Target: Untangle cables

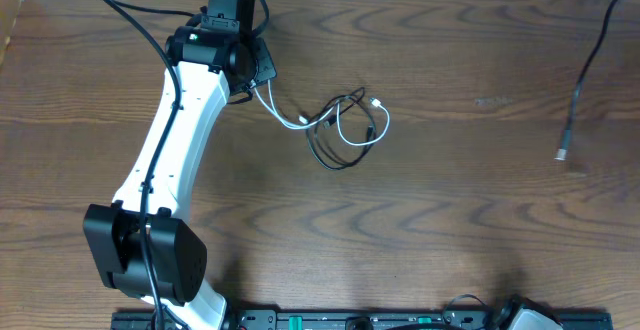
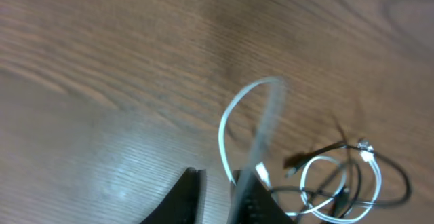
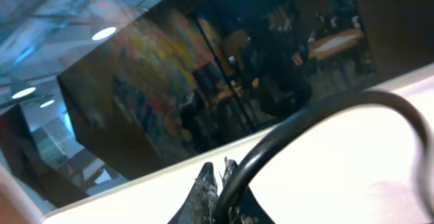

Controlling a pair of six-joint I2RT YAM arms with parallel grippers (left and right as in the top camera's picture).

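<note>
The cables [image 1: 345, 125] lie in a small tangle of thin black and white loops near the middle of the wooden table. One white strand [image 1: 278, 113] runs from the tangle up-left to my left gripper [image 1: 250, 88]. In the left wrist view the left gripper [image 2: 218, 175] is open, with bare wood showing in the narrow gap. A blurred white loop [image 2: 234, 108] rises beside the right fingertip [image 2: 245, 183], and the tangle [image 2: 339, 176] lies further right. My right gripper [image 3: 218, 164] is shut on a black cable, pointing away from the table.
A thick black wire [image 1: 585, 70] hangs over the far right of the table and ends in a plug [image 1: 563, 153]. The left arm's base [image 1: 140, 255] stands at the front left. A thick black wire [image 3: 305, 119] loops out from the right fingers.
</note>
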